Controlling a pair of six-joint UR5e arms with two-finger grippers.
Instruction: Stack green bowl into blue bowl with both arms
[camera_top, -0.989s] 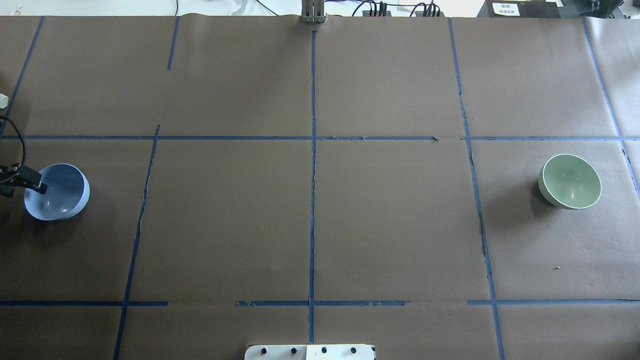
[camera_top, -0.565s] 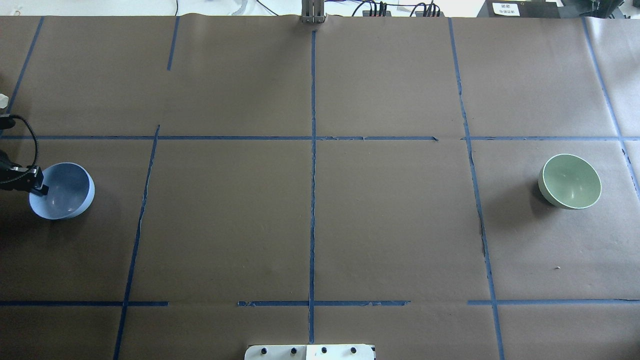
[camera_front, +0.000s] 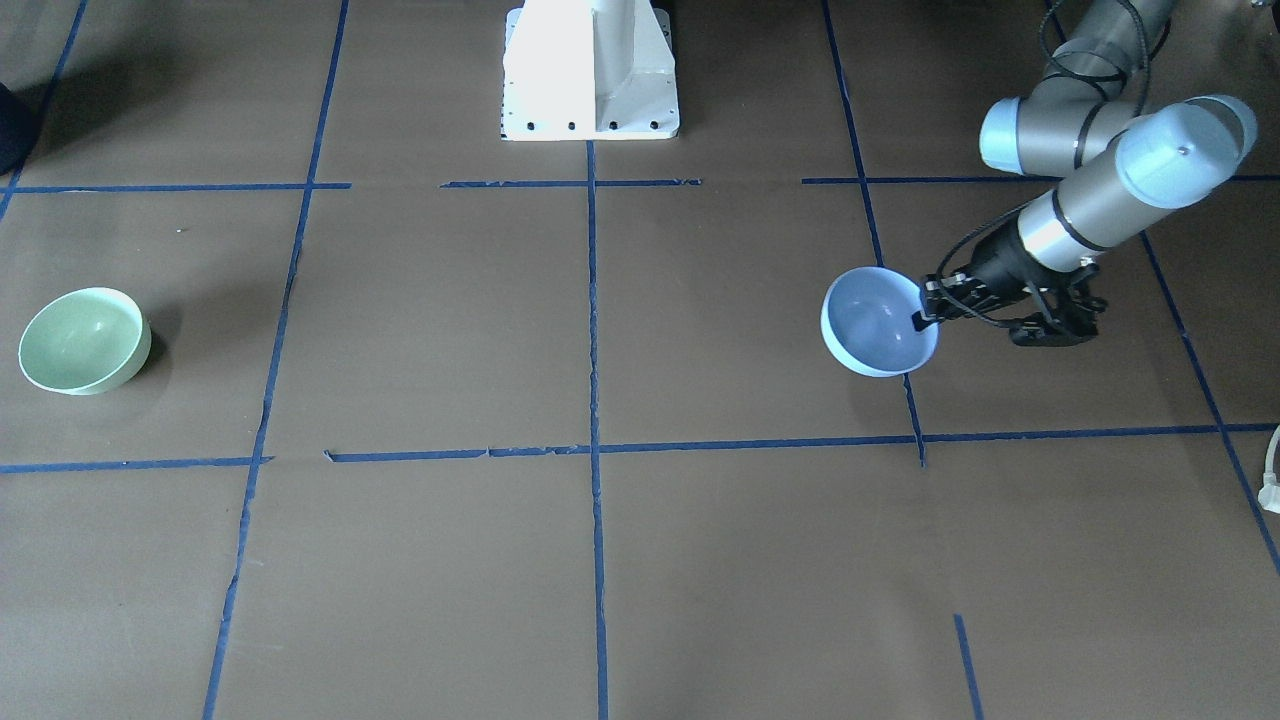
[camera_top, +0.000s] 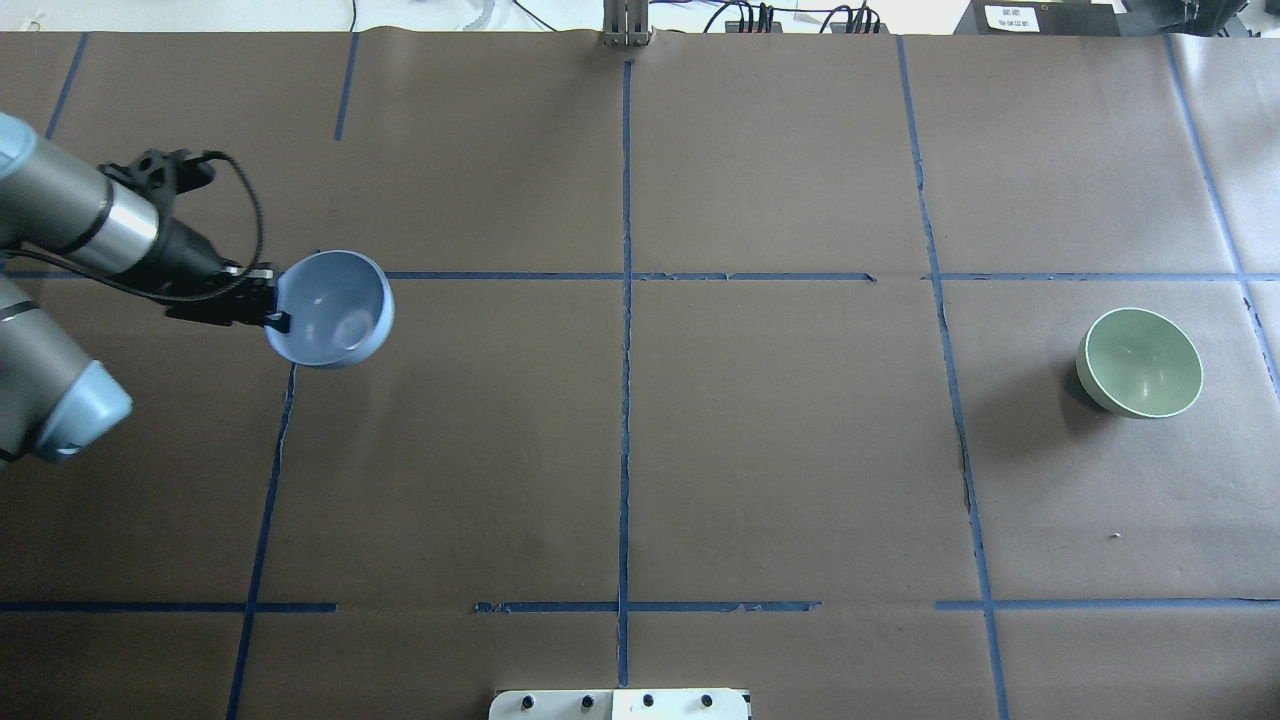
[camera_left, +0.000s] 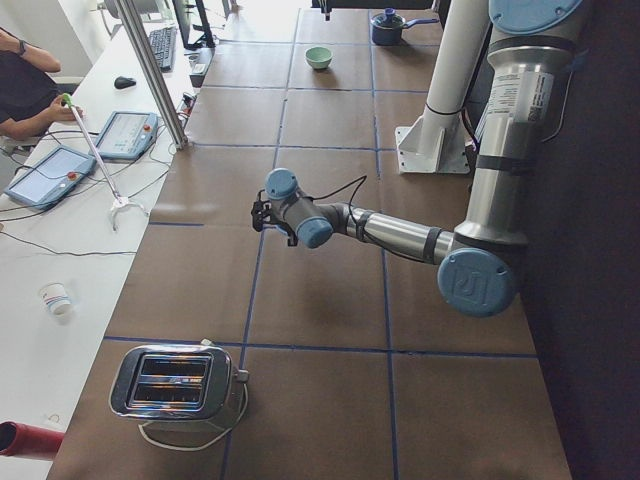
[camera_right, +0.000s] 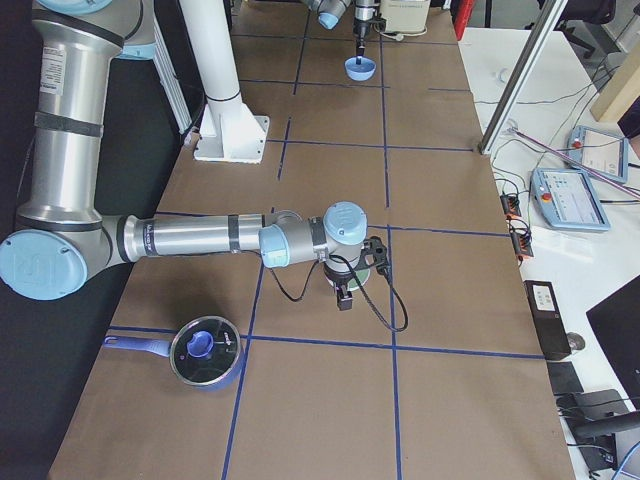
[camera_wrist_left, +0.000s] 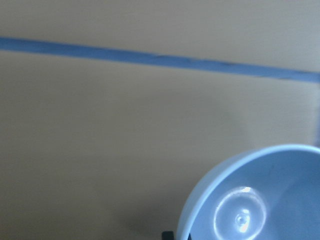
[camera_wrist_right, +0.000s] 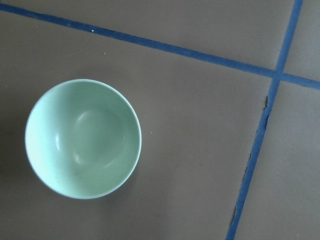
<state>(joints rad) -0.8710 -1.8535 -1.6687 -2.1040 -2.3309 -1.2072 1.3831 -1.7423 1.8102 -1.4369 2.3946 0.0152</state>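
The left gripper pinches the rim of the blue bowl, with one black finger inside the wall and the other outside it, on the side of the bowl nearest the left arm. From the front-facing view the same grip shows: the left gripper bites the edge of the blue bowl. The bowl's mouth faces up and tips slightly, so the hollow and a strip of the paler outer wall are both seen. It looks raised off the brown paper table, because its shadow lies apart from it. In the overhead view it is in the table's left half, over a crossing of the blue tape lines.

In the left wrist view the blue bowl fills the lower right corner, with a bright glint at its bottom.

The right gripper shows only in the two side views, hanging from the right arm, and whether its fingers are spread or pressed together cannot be told. The right wrist camera looks straight down into the green bowl.

The green bowl sits upright on the paper near the table's right end, mouth up, well apart from the blue bowl. Both bowls are round, so neither has a long axis.

Further out are the white pedestal base, a toaster and a lidded pot.
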